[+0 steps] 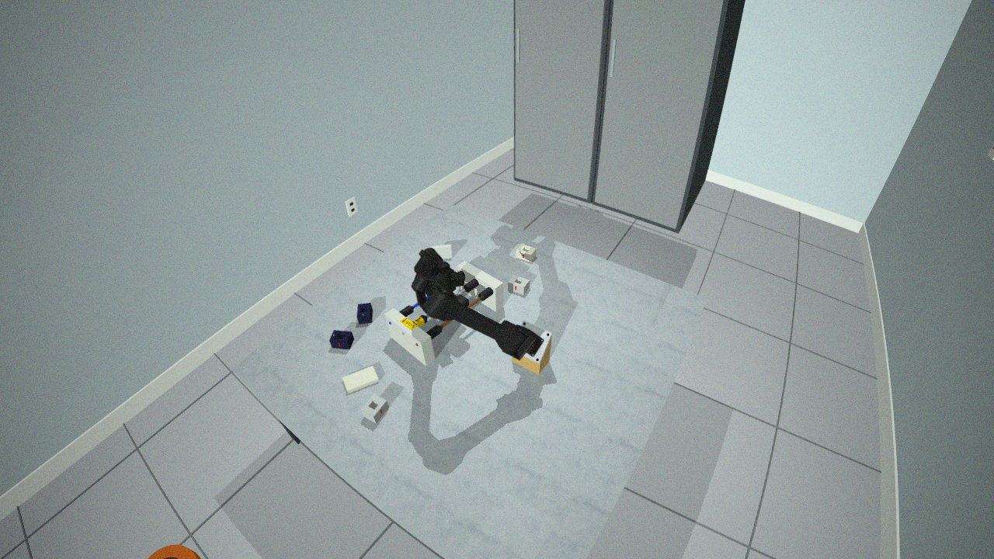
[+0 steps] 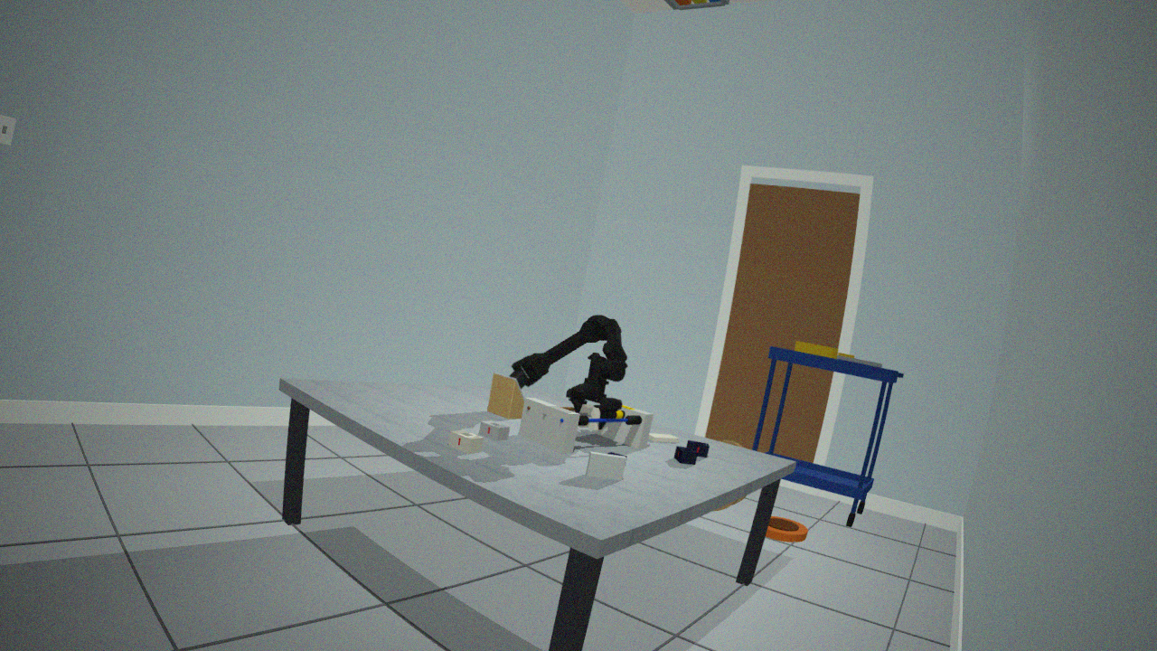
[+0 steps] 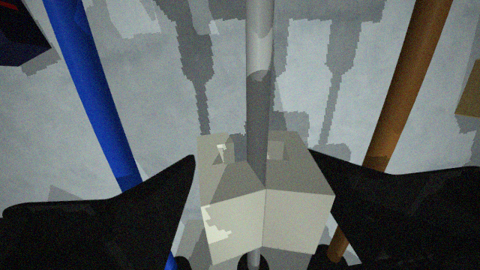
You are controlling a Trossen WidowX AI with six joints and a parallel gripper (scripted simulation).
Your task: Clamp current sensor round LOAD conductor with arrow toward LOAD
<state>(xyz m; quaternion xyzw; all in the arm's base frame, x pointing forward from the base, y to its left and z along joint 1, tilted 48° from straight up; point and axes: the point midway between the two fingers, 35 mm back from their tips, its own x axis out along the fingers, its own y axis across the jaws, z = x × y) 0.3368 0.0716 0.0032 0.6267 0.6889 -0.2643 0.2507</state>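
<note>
The pale split-core sensor sits on the grey middle conductor in the wrist view. The conductor runs between its two halves; they meet along a seam facing the camera and stand apart on the far side. Its arrow does not show. My gripper is open, with one black finger on each side of the sensor. A gap shows at the left finger; the right finger overlaps the sensor's edge in view, so contact is unclear. The yellow LOAD label is on the near white end board in the top view.
The blue conductor and brown conductor run beside the fingers. The other end board stands behind. Dark blue blocks, a cream slab, small pale blocks and a wooden block stand around.
</note>
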